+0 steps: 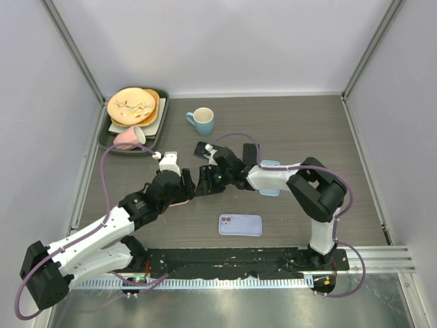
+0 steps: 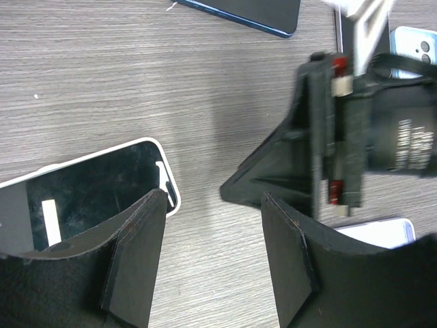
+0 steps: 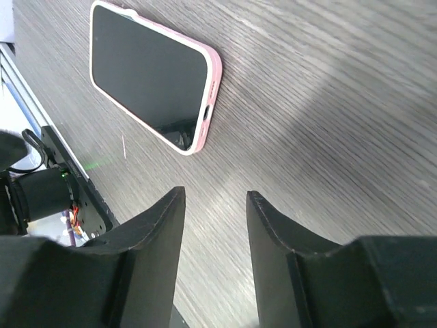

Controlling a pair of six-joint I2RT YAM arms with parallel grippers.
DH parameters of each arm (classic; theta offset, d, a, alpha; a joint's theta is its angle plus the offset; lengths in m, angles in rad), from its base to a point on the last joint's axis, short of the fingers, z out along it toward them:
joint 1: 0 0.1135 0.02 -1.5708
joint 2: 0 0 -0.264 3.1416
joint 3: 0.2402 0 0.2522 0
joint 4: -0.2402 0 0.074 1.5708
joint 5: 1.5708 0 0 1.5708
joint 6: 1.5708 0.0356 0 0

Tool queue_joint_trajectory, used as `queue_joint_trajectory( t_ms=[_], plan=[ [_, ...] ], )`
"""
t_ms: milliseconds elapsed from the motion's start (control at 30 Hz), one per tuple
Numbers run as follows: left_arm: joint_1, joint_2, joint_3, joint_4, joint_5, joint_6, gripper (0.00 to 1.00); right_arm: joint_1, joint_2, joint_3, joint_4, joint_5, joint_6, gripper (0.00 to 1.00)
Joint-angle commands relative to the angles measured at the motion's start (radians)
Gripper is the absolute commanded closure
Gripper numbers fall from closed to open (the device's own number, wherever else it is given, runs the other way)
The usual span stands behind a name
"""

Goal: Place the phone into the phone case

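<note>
A phone in a pink case (image 3: 151, 74) lies screen up on the table. It also shows in the left wrist view (image 2: 95, 181), just left of my left fingers, and is mostly hidden under my left gripper in the top view. A dark blue phone (image 1: 204, 149) lies further back and shows in the left wrist view (image 2: 240, 9). A light blue case (image 1: 270, 179) lies partly under my right arm. A lavender phone or case (image 1: 240, 224) lies back up near the front. My left gripper (image 1: 193, 184) (image 2: 215, 198) and right gripper (image 1: 203, 182) (image 3: 215, 195) are open, empty and face each other closely.
A blue mug (image 1: 202, 121) stands at the back middle. A dark tray (image 1: 104, 136) at the back left holds stacked plates (image 1: 132, 106) and a pink cup (image 1: 130, 138). White walls enclose the table on three sides.
</note>
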Motion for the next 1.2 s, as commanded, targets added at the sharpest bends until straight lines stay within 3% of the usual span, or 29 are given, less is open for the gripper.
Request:
queue_joint_trajectory(
  t_ms=[0, 167, 467, 600, 733, 933, 1167],
  plan=[
    [0.004, 0.019, 0.012, 0.026, 0.021, -0.025, 0.38, -0.057, -0.172, -0.079, -0.004, 0.050, -0.023, 0.52],
    [0.004, 0.073, 0.027, 0.033, 0.066, -0.025, 0.38, -0.196, -0.350, -0.205, -0.038, 0.062, -0.044, 0.52],
    [0.004, 0.232, 0.060, 0.067, 0.156, -0.014, 0.38, -0.474, -0.799, -0.404, -0.309, 0.189, -0.163, 0.47],
    [0.004, 0.301, 0.072, 0.108, 0.225, -0.022, 0.38, -0.576, -0.922, -0.453, -0.403, 0.211, -0.146, 0.45],
    [0.003, 0.372, 0.087, 0.145, 0.332, -0.026, 0.38, -0.613, -0.984, -0.489, -0.411, 0.190, -0.123, 0.44],
    [0.001, 0.436, 0.063, 0.240, 0.533, -0.048, 0.38, -0.617, -0.941, -0.489, -0.397, 0.176, -0.110, 0.44],
    [-0.032, 0.472, 0.032, 0.291, 0.584, -0.063, 0.42, -0.617, -0.927, -0.510, -0.360, 0.156, -0.091, 0.44]
  ],
)
